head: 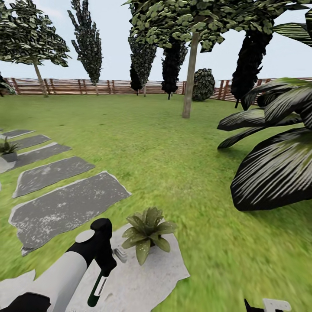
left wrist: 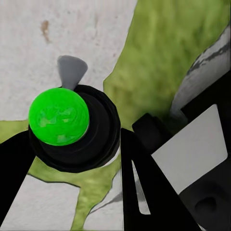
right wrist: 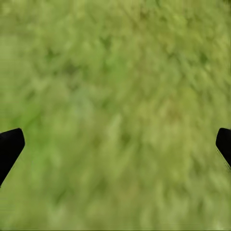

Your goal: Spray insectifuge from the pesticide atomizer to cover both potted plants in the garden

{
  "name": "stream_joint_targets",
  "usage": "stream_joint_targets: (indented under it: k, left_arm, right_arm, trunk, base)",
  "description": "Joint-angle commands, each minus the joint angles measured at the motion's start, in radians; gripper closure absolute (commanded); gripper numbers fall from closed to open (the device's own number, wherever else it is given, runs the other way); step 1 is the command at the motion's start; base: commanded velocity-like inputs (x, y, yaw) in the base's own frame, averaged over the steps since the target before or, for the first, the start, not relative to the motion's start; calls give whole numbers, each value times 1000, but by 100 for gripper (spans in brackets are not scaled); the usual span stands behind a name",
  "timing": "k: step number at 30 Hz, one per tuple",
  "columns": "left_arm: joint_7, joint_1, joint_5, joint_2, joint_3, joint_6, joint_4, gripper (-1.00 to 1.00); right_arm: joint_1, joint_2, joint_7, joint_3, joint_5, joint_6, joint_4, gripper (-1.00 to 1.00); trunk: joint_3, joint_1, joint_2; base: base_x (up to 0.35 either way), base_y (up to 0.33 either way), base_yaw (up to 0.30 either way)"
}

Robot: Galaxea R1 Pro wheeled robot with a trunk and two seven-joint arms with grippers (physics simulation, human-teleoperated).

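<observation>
While the lawn (head: 173, 164) is stretching to the fence (head: 86, 86), the left gripper (head: 103, 264) is pinching the atomizer (left wrist: 58, 115) just beside a potted plant (head: 146, 234) on a pale stone (head: 169, 268); the right gripper (right wrist: 115, 144) is hanging spread over grass.

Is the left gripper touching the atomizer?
Touching. In the left wrist view, the left gripper's fingers press both sides of the atomizer.
</observation>
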Motion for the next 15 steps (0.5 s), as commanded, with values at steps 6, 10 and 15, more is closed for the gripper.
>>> stream_joint_targets:
  k: [6,10,15]
  left_arm:
    - [-10,-1,-10,-1,-1,10,-2,100]
    - [-10,-1,-10,-3,-2,10,-1,100]
    - [-10,-1,-10,-13,-2,10,-1,100]
  right_arm:
    - [-1,0,8,-9,2,-4,-1,-100]
    - [-1,0,7,-9,2,-4,-1,-100]
    - [-1,0,8,-9,2,-4,0,-100]
  trunk:
    - [-1,0,0]
    - [-1,0,0]
    - [-1,0,0]
  base:
    - [136,-247,144]
    - [91,-258,5]
    - [8,-270,0]
